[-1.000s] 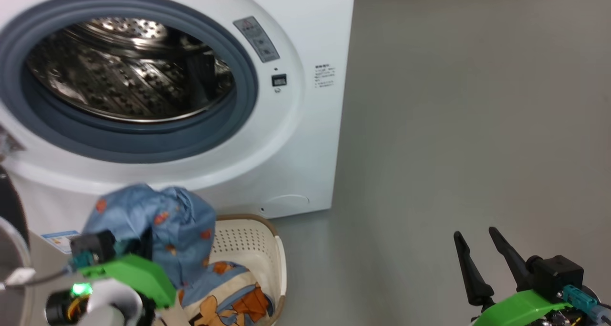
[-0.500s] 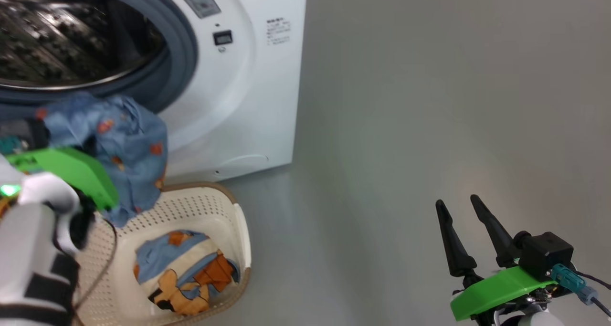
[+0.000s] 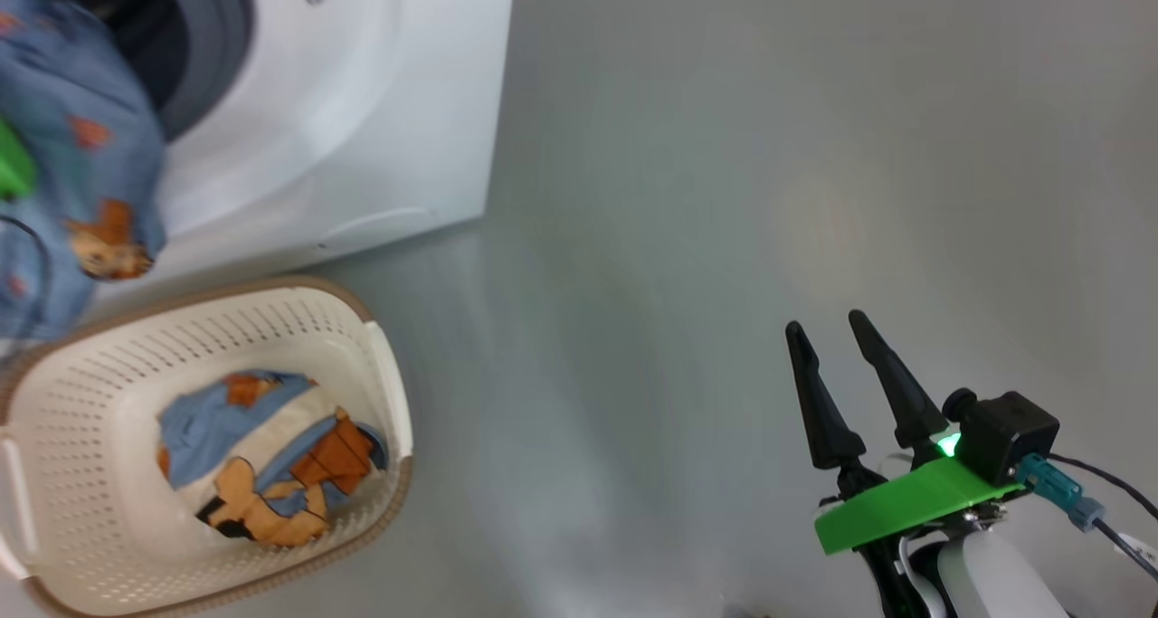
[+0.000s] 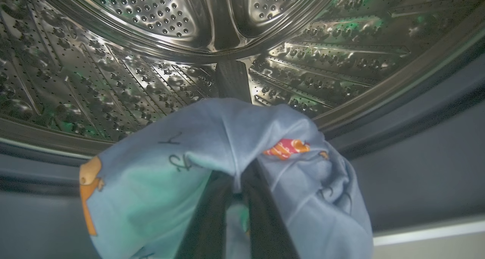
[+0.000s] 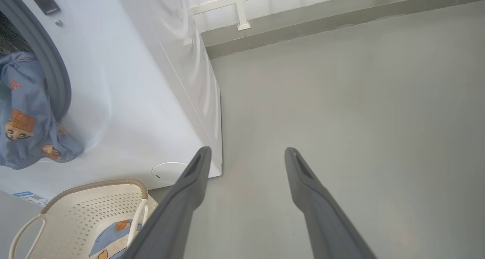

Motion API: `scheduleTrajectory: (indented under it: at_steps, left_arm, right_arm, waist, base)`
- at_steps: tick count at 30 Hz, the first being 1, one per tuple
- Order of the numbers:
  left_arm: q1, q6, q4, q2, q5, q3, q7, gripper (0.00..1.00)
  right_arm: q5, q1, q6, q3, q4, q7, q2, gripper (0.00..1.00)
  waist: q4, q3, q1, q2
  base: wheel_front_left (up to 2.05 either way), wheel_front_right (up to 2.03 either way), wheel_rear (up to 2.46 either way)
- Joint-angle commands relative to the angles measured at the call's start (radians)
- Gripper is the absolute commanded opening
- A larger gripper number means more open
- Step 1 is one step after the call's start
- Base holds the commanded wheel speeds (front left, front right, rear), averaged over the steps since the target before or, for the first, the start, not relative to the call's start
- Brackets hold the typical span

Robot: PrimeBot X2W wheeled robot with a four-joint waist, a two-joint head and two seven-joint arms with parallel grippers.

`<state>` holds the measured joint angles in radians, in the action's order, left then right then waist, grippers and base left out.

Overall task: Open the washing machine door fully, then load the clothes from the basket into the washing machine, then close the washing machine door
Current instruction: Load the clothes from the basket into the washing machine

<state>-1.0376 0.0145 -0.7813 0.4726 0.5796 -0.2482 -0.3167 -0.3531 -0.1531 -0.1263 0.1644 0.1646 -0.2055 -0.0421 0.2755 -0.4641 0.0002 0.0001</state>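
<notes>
left hand (image 4: 237,177): clamped on the clothes (image 4: 163,168) at the washing machine (image 3: 362,102) mouth — drum (image 4: 113,80) straight ahead
right hand (image 3: 825,321): open, empty — well right of the washing machine
basket (image 3: 389,392): below the mouth, more clothes inside
next: likely push forward, then release

The right end effector (image 3: 825,322) has two long, tapering matt-black fingers (image 3: 819,410), each grooved on its inner face near the tip. Just behind them sits a bright green plate (image 3: 905,505) carrying a black boxy module (image 3: 1004,432), a glowing green lamp (image 3: 947,444) and a teal connector (image 3: 1049,487). The wrist casing (image 3: 982,577) is white. The left end effector (image 4: 238,183) has the same dark fingers.
</notes>
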Motion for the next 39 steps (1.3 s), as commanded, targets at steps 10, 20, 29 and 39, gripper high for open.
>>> scheduleTrajectory:
  at_steps: [10, 20, 29, 39]
  left_arm:
    - [-0.201, -0.038, 0.029, 0.148, -0.042, 0.049, 0.173, 0.0]
    - [-0.356, -0.021, 0.016, 0.2, -0.13, 0.028, 0.338, 0.0]
    - [-0.397, 0.003, -0.108, 0.189, -0.138, 0.027, 0.42, 0.0]
    - [-0.384, -0.009, -0.232, 0.15, -0.098, 0.029, 0.391, 1.0]
  right_arm:
    - [-0.033, -0.06, -0.004, 0.048, 0.022, -0.044, -0.008, 1.0]
    - [-0.061, -0.079, -0.004, 0.059, 0.036, -0.053, -0.008, 1.0]
    - [-0.081, -0.093, -0.004, 0.068, 0.051, -0.056, -0.008, 1.0]
    - [-0.075, -0.105, -0.004, 0.049, 0.057, -0.056, -0.008, 1.0]
  waist:
    - [0.038, -0.145, -0.0002, -0.0001]
    - [0.049, -0.188, -0.0002, -0.0001]
    - [0.043, -0.201, -0.0002, -0.0001]
    - [0.02, -0.187, -0.0002, -0.0001]
  base:
    - [0.0, 0.0, 0.0]
    - [0.0, 0.0, 0.0]
    - [0.0, 0.0, 0.0]
    - [0.0, 0.0, 0.0]
